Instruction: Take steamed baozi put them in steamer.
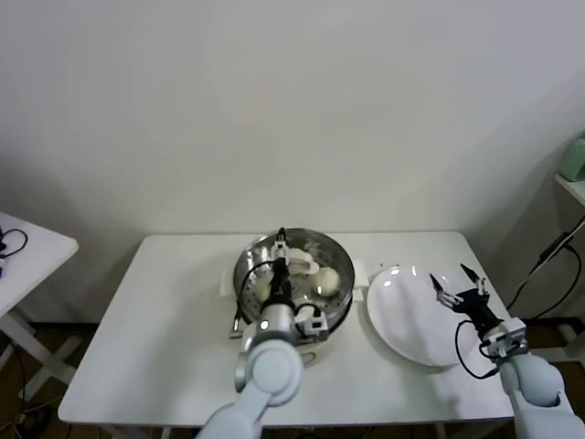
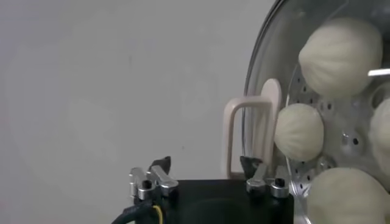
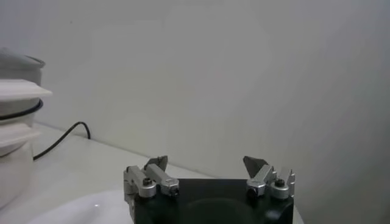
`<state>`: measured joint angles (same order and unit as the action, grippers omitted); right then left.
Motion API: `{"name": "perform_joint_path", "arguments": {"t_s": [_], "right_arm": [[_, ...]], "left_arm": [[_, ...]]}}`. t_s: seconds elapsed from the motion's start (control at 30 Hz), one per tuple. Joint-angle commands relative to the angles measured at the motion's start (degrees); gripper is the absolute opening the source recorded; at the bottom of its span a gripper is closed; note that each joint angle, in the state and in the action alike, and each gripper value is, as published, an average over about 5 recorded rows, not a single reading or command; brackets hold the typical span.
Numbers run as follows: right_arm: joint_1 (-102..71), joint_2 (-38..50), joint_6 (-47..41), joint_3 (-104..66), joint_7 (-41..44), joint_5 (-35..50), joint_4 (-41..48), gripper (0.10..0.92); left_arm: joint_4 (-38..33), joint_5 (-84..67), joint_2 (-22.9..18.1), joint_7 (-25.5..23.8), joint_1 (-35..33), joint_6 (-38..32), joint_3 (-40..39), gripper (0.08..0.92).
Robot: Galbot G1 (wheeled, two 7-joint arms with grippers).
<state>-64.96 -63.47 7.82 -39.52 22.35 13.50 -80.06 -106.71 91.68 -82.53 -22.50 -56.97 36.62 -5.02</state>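
The steamer (image 1: pixel 249 261) stands mid-table, a shiny steel basket on a white base. Several cream-white baozi (image 1: pixel 327 279) lie on its perforated floor. The left wrist view shows them through a glass lid: one baozi (image 2: pixel 338 55) lies far, two (image 2: pixel 298 131) in the middle and one (image 2: pixel 347 198) near. The lid's cream handle (image 2: pixel 250 134) stands upright, also in the head view (image 1: pixel 304 265). My left gripper (image 1: pixel 281 251) is over the steamer, open (image 2: pixel 206 163), one fingertip just in front of the handle. My right gripper (image 1: pixel 460 288) is open (image 3: pixel 205 161) above the bare white plate (image 1: pixel 402 334).
A second white table (image 1: pixel 27 247) stands at the far left. A shelf (image 1: pixel 571 183) and a hanging cable (image 1: pixel 548 256) are at the right. The right wrist view shows the pot's white base (image 3: pixel 15 140) and its black cord (image 3: pixel 61 137).
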Motion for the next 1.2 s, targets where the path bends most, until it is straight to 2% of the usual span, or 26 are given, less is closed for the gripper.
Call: {"name": "perform_joint_path", "arguments": {"t_s": [0.03, 0.13, 0.5, 0.77, 1.0, 1.1, 1.2], "right_arm": [[0.38, 0.18, -0.05, 0.34, 0.04, 0.00, 0.24, 0.823], [0.51, 0.22, -0.05, 0.52, 0.07, -0.05, 0.41, 0.823], [0.90, 0.61, -0.14, 1.15, 0.12, 0.04, 0.83, 0.823], [1.70, 0.63, -0.03, 1.19, 0.87, 0.06, 1.86, 0.823], [3.52, 0.83, 0.22, 2.23, 1.26, 0.08, 3.38, 0.823], [3.88, 0.79, 0.22, 2.79, 1.22, 0.09, 3.41, 0.823], [4.10, 0.80, 0.22, 3.26, 1.02, 0.16, 3.22, 0.823]], "left_arm": [[-7.20, -7.55, 5.63, -0.86, -2.17, -1.05, 0.49, 0.782], [-9.75, -9.87, 7.95, -0.73, -3.54, -1.50, 1.02, 0.821], [-20.13, -21.19, 16.21, 1.12, -9.63, -1.35, 8.29, 0.823], [-20.78, -39.49, 20.31, 10.03, -13.75, -4.59, 20.55, 0.823], [-20.19, -72.17, 23.22, 21.75, -18.68, -8.57, 33.01, 0.823], [-18.78, -84.41, 22.61, 27.46, -19.54, -11.50, 36.02, 0.823], [-16.67, -93.44, 20.77, 30.06, -20.74, -15.61, 39.15, 0.823]]}}
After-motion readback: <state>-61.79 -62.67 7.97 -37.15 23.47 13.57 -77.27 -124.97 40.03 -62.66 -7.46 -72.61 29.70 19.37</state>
